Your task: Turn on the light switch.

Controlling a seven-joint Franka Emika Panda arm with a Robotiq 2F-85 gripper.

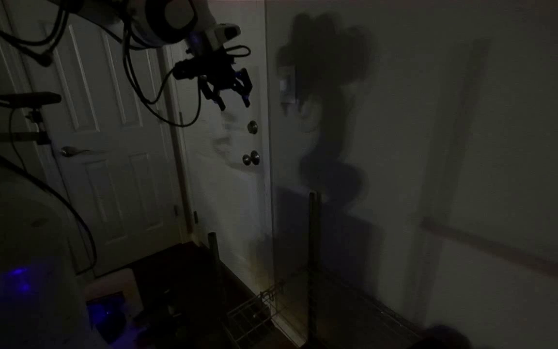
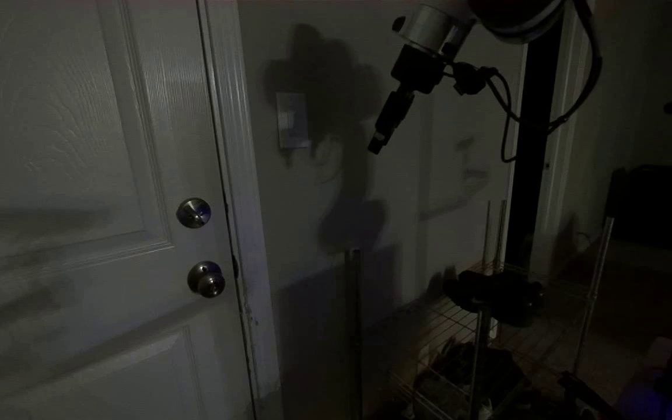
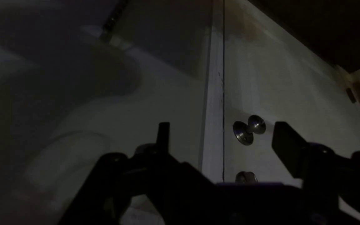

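The light switch, a small white rectangular wall plate, is on the wall beside the door frame. It shows in both exterior views (image 1: 287,86) (image 2: 293,121), with the arm's shadow falling next to it. In the wrist view I cannot make it out; a pale patch at the bottom behind the left finger is too dark to name. My gripper (image 1: 234,105) is open and empty, its fingers pointing down, apart from the wall and the switch. In an exterior view the gripper (image 2: 374,149) hangs to the right of the switch. The wrist view shows its fingers (image 3: 222,134) spread wide.
A white door with a round knob (image 2: 206,280) and lock (image 2: 193,213) is beside the switch. A wire rack with upright posts (image 1: 314,266) stands below, near the wall. A camera on a mount (image 1: 29,100) is at the left in an exterior view. The room is dark.
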